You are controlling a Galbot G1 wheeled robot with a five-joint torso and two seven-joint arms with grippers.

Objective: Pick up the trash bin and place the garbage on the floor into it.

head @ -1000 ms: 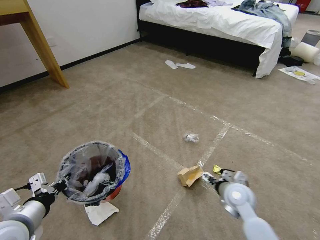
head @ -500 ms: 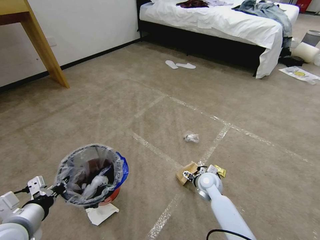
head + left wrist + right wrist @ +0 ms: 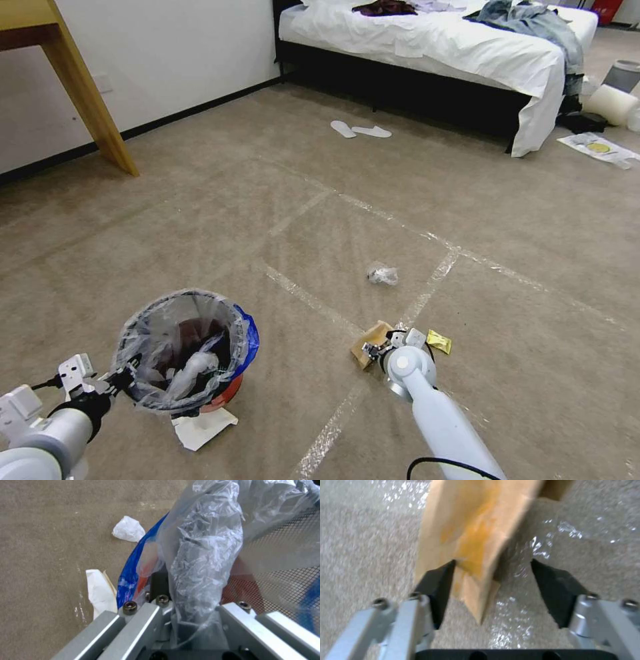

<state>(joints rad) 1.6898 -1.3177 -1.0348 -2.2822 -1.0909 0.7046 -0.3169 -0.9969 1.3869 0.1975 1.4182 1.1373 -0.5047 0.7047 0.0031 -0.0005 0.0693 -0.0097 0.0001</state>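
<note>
Right gripper (image 3: 491,580), down at the carpet beside the strip of clear floor tape (image 3: 333,427), has its 2 dark fingers (image 3: 438,590) spread wide with the flat brown cardboard carton (image 3: 470,542) lying between them. One finger touches the carton's edge and the other stands apart from it, so nothing is clamped yet. Straddling the carton's narrow end looks like the sensible way in, since a thin piece flat on carpet offers little else to pinch.

In the head view the carton (image 3: 371,340) lies just beside the small yellow wrapper (image 3: 439,341), with a crumpled clear plastic wad (image 3: 382,274) farther off toward the bed (image 3: 433,40). A white paper scrap (image 3: 200,425) lies on the floor under the bin.

Left gripper (image 3: 186,620) is closed on the rim of the small round dark mesh trash bin (image 3: 183,347), pinching the clear liner bag (image 3: 203,555) along with it. It holds the bin upright and mouth-up above the floor, well apart from the carton, probably kept ready so the litter can be dropped in.
</note>
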